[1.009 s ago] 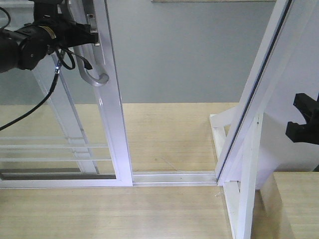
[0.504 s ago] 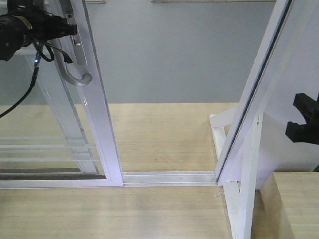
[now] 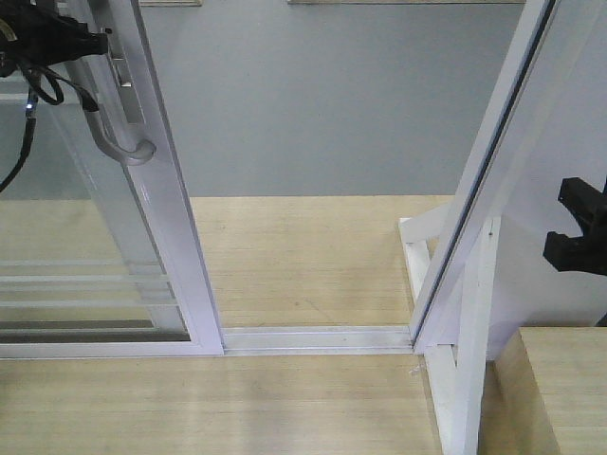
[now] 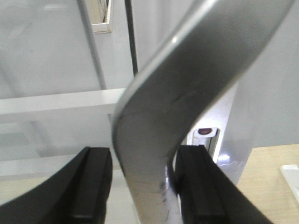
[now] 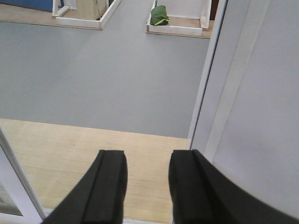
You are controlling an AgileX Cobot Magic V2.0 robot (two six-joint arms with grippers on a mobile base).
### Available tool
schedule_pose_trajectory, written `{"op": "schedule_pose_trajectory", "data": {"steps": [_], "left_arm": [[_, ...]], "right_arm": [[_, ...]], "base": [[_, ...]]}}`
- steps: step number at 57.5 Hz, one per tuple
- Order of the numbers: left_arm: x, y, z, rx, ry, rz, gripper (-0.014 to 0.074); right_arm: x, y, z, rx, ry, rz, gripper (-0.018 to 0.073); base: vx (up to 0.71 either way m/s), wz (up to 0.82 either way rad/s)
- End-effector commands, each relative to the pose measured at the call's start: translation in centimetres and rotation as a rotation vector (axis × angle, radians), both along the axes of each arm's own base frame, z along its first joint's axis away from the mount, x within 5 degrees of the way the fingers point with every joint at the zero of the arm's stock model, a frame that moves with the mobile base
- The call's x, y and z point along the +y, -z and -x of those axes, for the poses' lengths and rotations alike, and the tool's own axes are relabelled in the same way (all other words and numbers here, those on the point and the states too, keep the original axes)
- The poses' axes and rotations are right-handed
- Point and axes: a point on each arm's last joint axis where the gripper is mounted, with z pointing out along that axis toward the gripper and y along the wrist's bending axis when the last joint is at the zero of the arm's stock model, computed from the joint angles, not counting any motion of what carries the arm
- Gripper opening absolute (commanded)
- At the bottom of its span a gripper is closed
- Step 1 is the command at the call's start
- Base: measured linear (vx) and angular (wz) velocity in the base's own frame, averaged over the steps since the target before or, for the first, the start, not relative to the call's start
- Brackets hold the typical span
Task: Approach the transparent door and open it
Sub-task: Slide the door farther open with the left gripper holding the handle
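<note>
Front-facing camera is showing the transparent door [image 3: 114, 246] standing at the left of the white floor track [image 3: 318, 338], its curved grey pull handle [image 3: 119, 123] on the near stile. Left gripper [image 4: 145, 186] is clamping that handle between its black pads [image 4: 93, 186] (wrist view confirming contact on both sides). Right gripper [image 5: 147, 186] is hanging with fingers parted, holding nothing, beside the white wall panel [image 5: 261, 102].

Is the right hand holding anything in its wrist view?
No. The right hand has its fingers apart with only wood floor visible between them.
</note>
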Motion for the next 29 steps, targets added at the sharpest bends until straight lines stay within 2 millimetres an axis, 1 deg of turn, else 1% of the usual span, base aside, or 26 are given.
{"op": "schedule_pose_trajectory", "data": {"steps": [1, 10, 29], "left_arm": [[0.7, -4.5, 1.0, -0.164, -0.002, -0.007, 0.0427], [1.5, -4.9, 1.3, -0.165, -0.023, -0.006, 0.0427], [1.5, -6.0, 2.2, -0.164, -0.041, 0.033, 0.0427]], "right_arm": [[0.2, -1.5, -0.1, -0.081, -0.034, -0.003, 0.0313], [0.2, -1.5, -0.1, -0.081, -0.034, -0.003, 0.0313], [0.2, -1.5, -0.1, -0.081, -0.034, -0.003, 0.0313]], "base": [[0.00, 0.00], [0.00, 0.00], [0.00, 0.00]]}}
